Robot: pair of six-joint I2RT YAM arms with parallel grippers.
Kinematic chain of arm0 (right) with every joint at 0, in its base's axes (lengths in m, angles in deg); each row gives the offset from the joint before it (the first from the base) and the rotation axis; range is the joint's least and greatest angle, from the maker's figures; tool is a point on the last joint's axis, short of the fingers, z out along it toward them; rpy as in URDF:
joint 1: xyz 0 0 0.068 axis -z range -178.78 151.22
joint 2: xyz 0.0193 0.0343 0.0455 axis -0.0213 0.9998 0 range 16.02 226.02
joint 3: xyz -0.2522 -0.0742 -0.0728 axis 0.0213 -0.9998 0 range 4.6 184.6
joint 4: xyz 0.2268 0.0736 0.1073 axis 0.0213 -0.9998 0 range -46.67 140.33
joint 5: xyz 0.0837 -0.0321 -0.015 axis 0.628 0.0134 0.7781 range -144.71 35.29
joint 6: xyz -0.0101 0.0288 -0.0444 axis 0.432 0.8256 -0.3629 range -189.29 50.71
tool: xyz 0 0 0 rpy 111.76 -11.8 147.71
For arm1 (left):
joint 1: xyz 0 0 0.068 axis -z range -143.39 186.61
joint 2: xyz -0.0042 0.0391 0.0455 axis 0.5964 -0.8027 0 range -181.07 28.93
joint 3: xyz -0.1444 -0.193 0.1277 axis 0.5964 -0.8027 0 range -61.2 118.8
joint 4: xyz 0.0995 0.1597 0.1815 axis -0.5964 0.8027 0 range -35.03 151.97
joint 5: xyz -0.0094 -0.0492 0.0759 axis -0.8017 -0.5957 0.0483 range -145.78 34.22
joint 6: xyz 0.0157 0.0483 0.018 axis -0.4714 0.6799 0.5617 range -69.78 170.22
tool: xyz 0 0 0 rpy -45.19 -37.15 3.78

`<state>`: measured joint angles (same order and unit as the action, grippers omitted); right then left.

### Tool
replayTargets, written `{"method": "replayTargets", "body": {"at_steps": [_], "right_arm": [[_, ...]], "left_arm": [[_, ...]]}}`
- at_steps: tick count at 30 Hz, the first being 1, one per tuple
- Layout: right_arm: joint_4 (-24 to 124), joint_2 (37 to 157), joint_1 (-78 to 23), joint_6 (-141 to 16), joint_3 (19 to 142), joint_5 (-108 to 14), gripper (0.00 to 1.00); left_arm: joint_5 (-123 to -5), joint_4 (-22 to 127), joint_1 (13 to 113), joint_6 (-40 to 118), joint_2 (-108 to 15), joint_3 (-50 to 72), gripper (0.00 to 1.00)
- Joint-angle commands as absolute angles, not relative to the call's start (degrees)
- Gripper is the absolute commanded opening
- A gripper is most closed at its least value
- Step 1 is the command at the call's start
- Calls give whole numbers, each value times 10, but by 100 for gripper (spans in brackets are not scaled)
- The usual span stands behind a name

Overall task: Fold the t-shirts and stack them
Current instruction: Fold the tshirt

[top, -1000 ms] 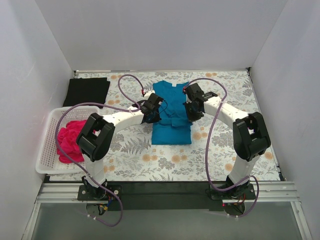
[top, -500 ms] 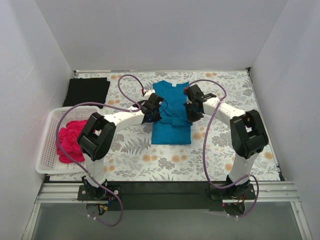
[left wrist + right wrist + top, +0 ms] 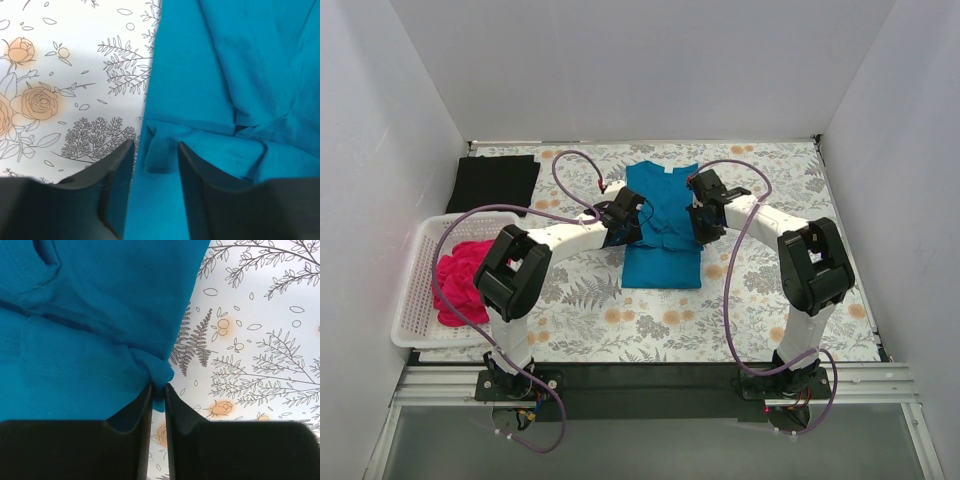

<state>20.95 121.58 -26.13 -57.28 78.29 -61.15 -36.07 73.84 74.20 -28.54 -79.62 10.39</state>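
The teal-blue t-shirt (image 3: 662, 228) lies part-folded on the floral cloth, its sides drawn in. My left gripper (image 3: 625, 218) is at the shirt's left edge. In the left wrist view the left gripper (image 3: 155, 150) is open, with a small loose fold of the teal shirt (image 3: 225, 75) lying between its tips. My right gripper (image 3: 705, 216) is at the shirt's right edge. In its wrist view the right gripper (image 3: 159, 389) stands a narrow slit apart, with a bunched corner of the shirt (image 3: 100, 315) in the slit. A black t-shirt (image 3: 498, 182) lies folded at the back left. A magenta-pink t-shirt (image 3: 460, 280) is heaped in the basket.
The white mesh basket (image 3: 415, 300) stands at the left edge of the table. White walls close in the back and both sides. Purple cables loop over both arms. The floral covering (image 3: 760, 310) lies bare in front of the teal shirt and to its right.
The right arm's elbow has swung slightly left and both grippers have stayed nearly in place at the teal shirt's sides. The shirt's sleeve folds look a little narrower.
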Motion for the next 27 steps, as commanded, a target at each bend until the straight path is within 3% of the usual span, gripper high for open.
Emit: {"method": "replayTargets", "body": {"at_steps": [1, 3, 5, 9, 12, 17, 20, 27], "right_arm": [[218, 1159, -265, -565, 790, -603, 24], [219, 1125, -271, -558, 783, -603, 31], [222, 1109, -283, -551, 772, -605, 33], [250, 1076, -308, -539, 731, -599, 33], [294, 1070, -321, -523, 694, -574, 31], [342, 1104, -338, -513, 682, -530, 20], [360, 1123, -339, -511, 685, -519, 15], [373, 1181, -339, -521, 712, -531, 9]], "left_arm": [[-353, 744, 737, -297, -758, 96, 45], [-360, 753, 737, -303, -722, 90, 57], [-364, 755, 738, -310, -682, 75, 62], [-396, 759, 754, -333, -628, 42, 63], [-413, 751, 783, -348, -620, 21, 51], [-434, 731, 816, -351, -665, 9, 19], [-457, 729, 819, -351, -691, 6, 12], [-483, 738, 821, -363, -714, -35, 9]]}}
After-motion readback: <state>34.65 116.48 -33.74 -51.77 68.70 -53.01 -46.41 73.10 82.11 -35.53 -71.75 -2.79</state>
